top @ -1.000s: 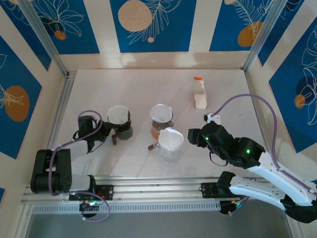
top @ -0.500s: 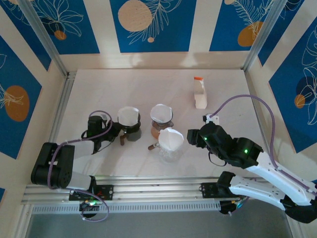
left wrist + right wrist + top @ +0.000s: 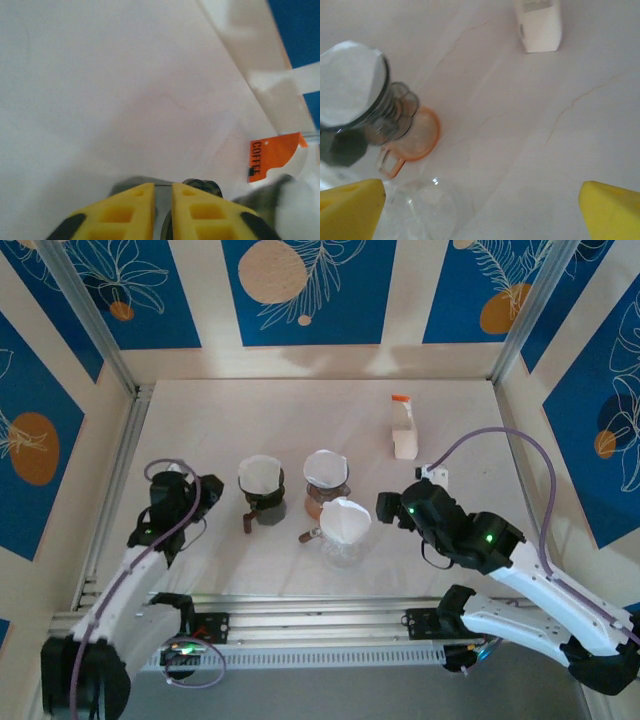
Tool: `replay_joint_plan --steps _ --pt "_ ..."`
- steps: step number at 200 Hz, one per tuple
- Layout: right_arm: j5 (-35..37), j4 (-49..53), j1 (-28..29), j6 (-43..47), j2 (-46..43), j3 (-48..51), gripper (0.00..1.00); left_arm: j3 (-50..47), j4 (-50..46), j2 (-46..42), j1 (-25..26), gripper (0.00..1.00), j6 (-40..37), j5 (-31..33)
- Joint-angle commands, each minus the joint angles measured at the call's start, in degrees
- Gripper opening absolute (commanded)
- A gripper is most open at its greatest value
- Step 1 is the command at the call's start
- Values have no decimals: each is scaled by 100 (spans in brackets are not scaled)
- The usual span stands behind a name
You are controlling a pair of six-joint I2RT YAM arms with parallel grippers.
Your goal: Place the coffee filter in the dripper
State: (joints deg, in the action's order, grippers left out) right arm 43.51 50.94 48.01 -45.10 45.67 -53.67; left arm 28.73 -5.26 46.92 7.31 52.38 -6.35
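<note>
- While the right gripper (image 3: 383, 512) is hovering just beside the clear glass dripper (image 3: 340, 550), its yellow jaws are standing spread wide, gripping nothing.
- The white paper cone filter (image 3: 345, 520) is sitting in the mouth of that clear dripper, its rim rising above the glass, so the placing is looking done or nearly so.
- The left gripper (image 3: 208, 490) is hanging left of the dark grey ribbed dripper (image 3: 266, 510), apart from it, and its jaws are showing only a narrow gap, holding nothing.
- The filter is probably handling as light, thin and floppy paper, creasing easily. A gentle pinch on the raised rim is looking like the safest hold, since a hard push is likely to crumple it or shove the dripper.
</note>
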Motion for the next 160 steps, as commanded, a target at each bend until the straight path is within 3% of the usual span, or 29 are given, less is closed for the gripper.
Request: replay_joint_plan --steps 1,26,88,134,160 --pt "350 -487 -402 142 51 -22 99 292 -1236 -768 -43 58 -678 1174" --pt "556 -1020 -892 218 71 287 99 323 -1429 -1234 -38 100 -840 1905" --pt "180 -1094 -2223 40 104 589 99 -211 -184 -761 -48 100 -1357 2893" --pt "82 -1237 -2348 375 139 760 99 -423 1030 279 -63 100 -2942 3626" --pt "62 -1286 -2370 444 209 770 99 -535 1829 1112 -87 100 -3546 3557"
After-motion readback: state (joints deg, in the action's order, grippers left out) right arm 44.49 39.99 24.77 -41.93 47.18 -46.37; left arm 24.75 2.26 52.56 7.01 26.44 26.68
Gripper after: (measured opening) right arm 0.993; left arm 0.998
